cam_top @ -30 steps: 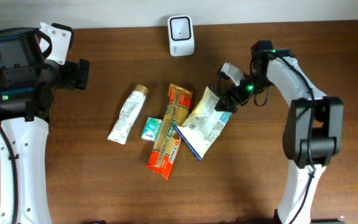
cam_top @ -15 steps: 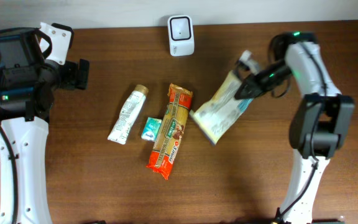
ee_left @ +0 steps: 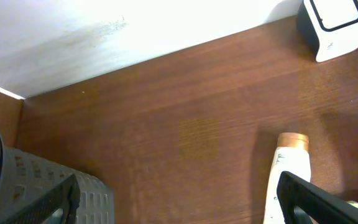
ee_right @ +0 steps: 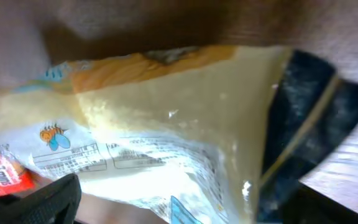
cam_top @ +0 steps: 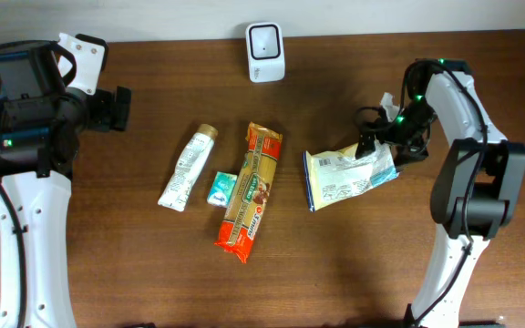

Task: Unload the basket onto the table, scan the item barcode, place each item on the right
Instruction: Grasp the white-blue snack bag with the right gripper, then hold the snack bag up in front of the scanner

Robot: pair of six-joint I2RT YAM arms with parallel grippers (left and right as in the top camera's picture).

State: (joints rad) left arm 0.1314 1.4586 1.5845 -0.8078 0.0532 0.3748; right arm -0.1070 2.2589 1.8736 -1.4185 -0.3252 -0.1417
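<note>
A cream and blue snack bag (cam_top: 343,179) lies flat on the table right of the other goods, printed label side up. My right gripper (cam_top: 383,146) holds the bag's right end. In the right wrist view the bag (ee_right: 166,118) fills the space between my right gripper's (ee_right: 185,208) fingers, which grip it. The white barcode scanner (cam_top: 265,51) stands at the table's back edge and shows again as the scanner (ee_left: 331,28) in the left wrist view. My left gripper (cam_top: 117,107) is open and empty at the far left, apart from everything.
A white tube (cam_top: 188,169), a small green packet (cam_top: 222,188) and a long red-orange pack (cam_top: 252,191) lie mid-table. The tube (ee_left: 289,171) sits well to the right of my left gripper. A grey slotted basket (ee_left: 48,183) stands at the left.
My right arm carried the bag from beside the long pack up and to the right. The bag now lies flat on the table and the jaws still hold it.
</note>
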